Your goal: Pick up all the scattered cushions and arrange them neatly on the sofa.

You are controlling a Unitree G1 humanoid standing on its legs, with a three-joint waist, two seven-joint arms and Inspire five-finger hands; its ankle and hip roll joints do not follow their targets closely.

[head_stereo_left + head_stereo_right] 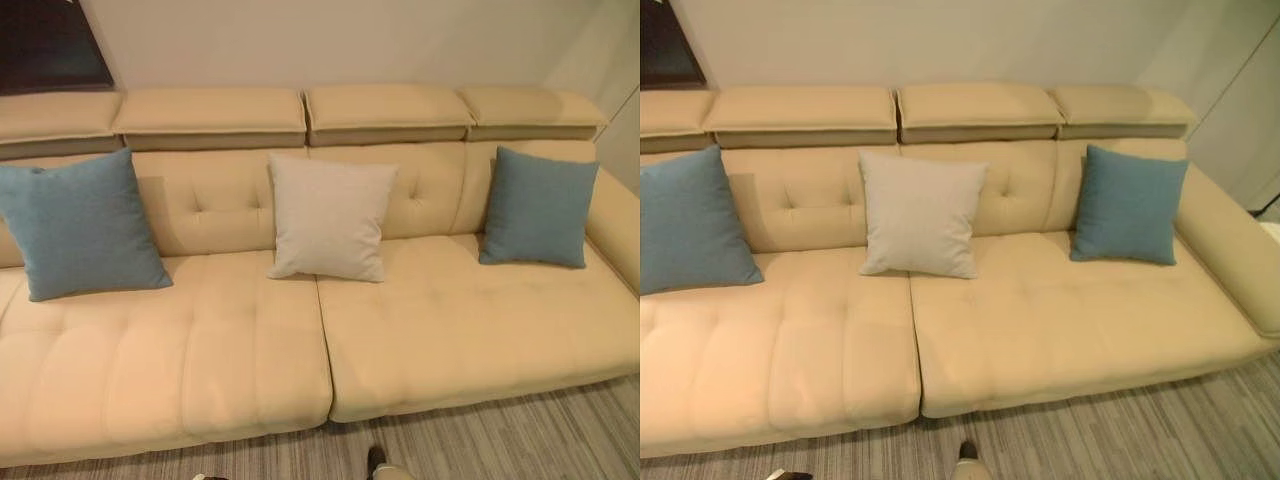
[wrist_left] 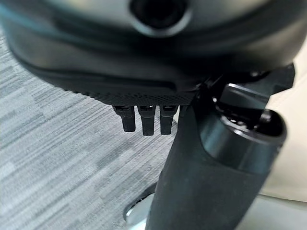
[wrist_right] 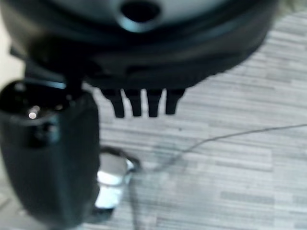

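Three cushions stand upright against the back of a beige sofa (image 1: pixel 400 330): a blue cushion (image 1: pixel 80 225) at frame left, a pale grey cushion (image 1: pixel 328 217) at centre, another blue cushion (image 1: pixel 537 207) at right. The left robot hand (image 2: pixel 144 117) and right robot hand (image 3: pixel 141 101) hang over the floor, fingers straight, holding nothing. The arranging looks finished; only minor straightening seems worthwhile.

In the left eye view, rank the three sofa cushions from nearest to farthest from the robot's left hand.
Judged, with the left hand hanging at the robot's left:
1. Blue square fabric cushion, left end of the sofa.
2. Cream square fabric cushion, middle.
3. Second blue square fabric cushion, right end.
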